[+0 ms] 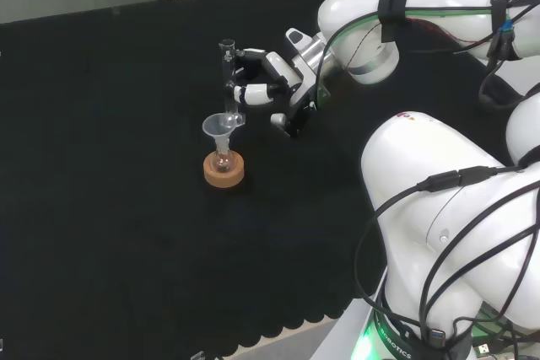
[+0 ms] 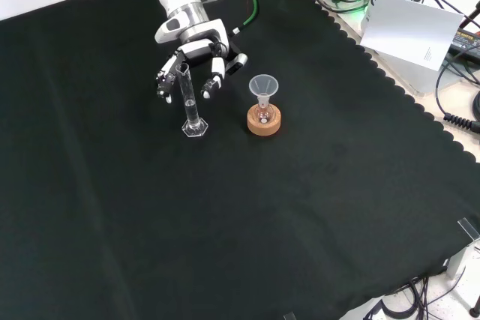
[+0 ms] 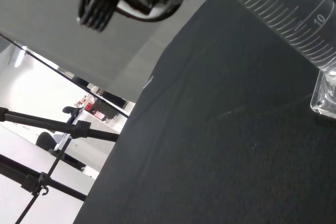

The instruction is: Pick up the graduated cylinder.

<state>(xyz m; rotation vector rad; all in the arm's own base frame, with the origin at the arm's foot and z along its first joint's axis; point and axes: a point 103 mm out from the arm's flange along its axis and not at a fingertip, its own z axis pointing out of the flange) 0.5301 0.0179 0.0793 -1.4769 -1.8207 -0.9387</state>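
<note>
The clear graduated cylinder [image 1: 228, 69] [image 2: 190, 103] stands upright on the black cloth on its hexagonal foot. In the wrist view its marked tube [image 3: 283, 11] runs close by and the foot rests on the cloth. The black and white hand [image 1: 272, 80] [image 2: 196, 54] is level with the cylinder's upper part. Its fingers [image 2: 212, 82] are spread and only lightly bent on either side of the tube, not closed round it. I cannot tell whether any finger touches the glass.
A small flask with a clear funnel [image 1: 222, 126] [image 2: 263, 85] in its neck sits on a cork ring [image 1: 224, 171] [image 2: 264, 123], close beside the cylinder. The arm's white links [image 1: 439, 208] stand at the head view's right. Papers and cables [image 2: 412, 24] lie beyond the cloth's scalloped edge.
</note>
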